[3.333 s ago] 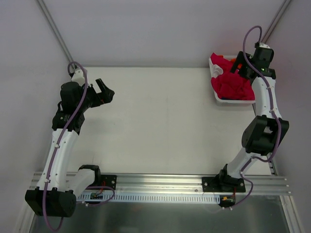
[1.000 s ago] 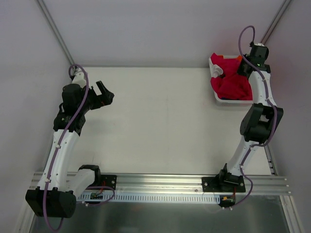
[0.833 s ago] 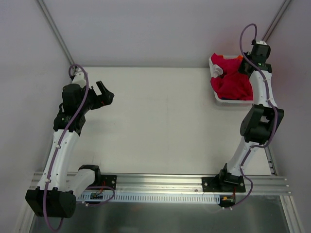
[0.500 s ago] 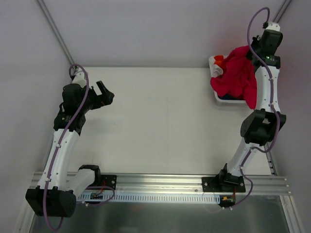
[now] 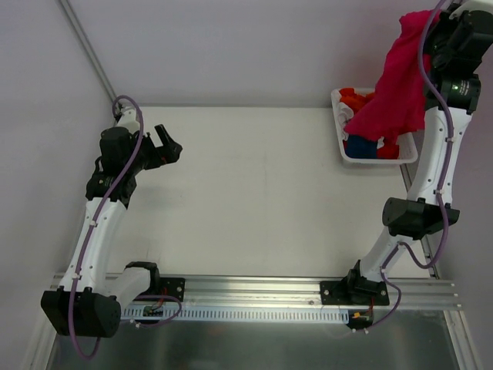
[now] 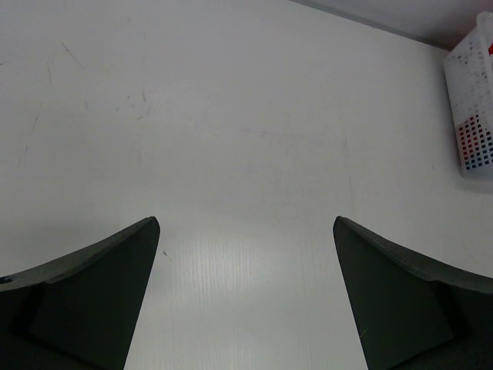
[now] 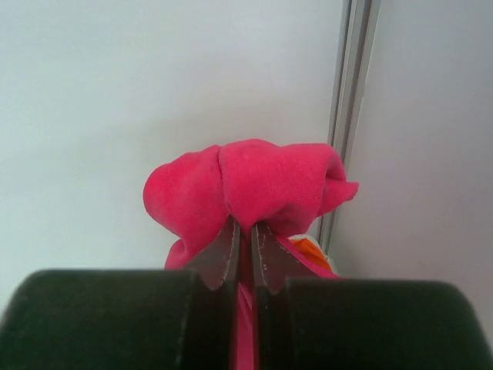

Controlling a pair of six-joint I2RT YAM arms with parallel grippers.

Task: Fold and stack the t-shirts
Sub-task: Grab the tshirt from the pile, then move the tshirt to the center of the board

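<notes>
A crimson-pink t-shirt (image 5: pixel 397 85) hangs in the air above the white basket (image 5: pixel 408 158), pinched at its top by my right gripper (image 5: pixel 431 19), which is shut on it. The right wrist view shows the cloth (image 7: pixel 254 185) bunched over the closed fingertips (image 7: pixel 244 231). Inside the basket lie an orange t-shirt (image 5: pixel 356 99), a red one (image 5: pixel 387 150) and a dark blue one (image 5: pixel 357 146). My left gripper (image 5: pixel 169 142) hovers open at the table's far left, nothing between its fingers (image 6: pixel 100 285).
The white table (image 5: pixel 254 193) stretches between the two arms. The basket shows at the right edge of the left wrist view (image 6: pixel 474 92). A metal corner post (image 7: pixel 350 100) and grey walls stand close behind the raised right gripper.
My right arm has risen high, pulling the crimson-pink t-shirt up out of the basket and uncovering the shirts beneath. The left arm has barely moved.
</notes>
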